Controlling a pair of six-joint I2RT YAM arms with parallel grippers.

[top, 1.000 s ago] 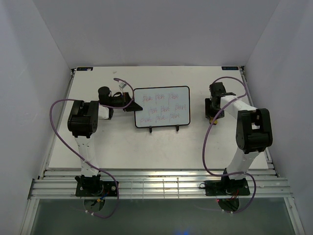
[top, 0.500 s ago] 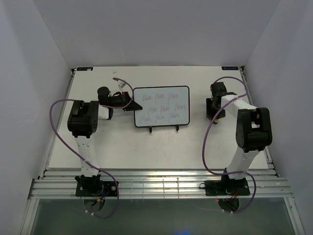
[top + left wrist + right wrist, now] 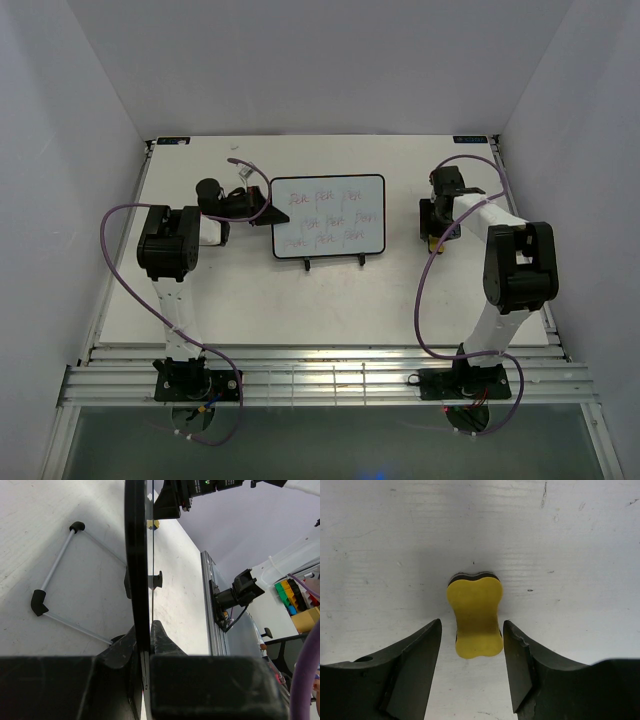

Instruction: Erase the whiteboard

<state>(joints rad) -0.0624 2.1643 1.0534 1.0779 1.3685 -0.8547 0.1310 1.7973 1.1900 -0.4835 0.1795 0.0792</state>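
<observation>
the whiteboard (image 3: pixel 328 216) stands mid-table (image 3: pixel 250 290) on its wire feet, its red writing all there, so nothing is erased yet. at its left edge the left gripper (image 3: pixel 262 213) pinches the frame. to its right, the right gripper (image 3: pixel 471 624) has its fingers spread around the yellow eraser (image 3: pixel 475 605), which it has not gripped. since a second ago the whiteboard has slid slightly left.

I hold my right gripper (image 3: pixel 472 626) around the yellow eraser (image 3: pixel 474 611).
Its fingers (image 3: pixel 415 665) sit at the eraser's 9 and 3 o'clock, not touching; white table (image 3: pixel 570 555) beneath.
</observation>
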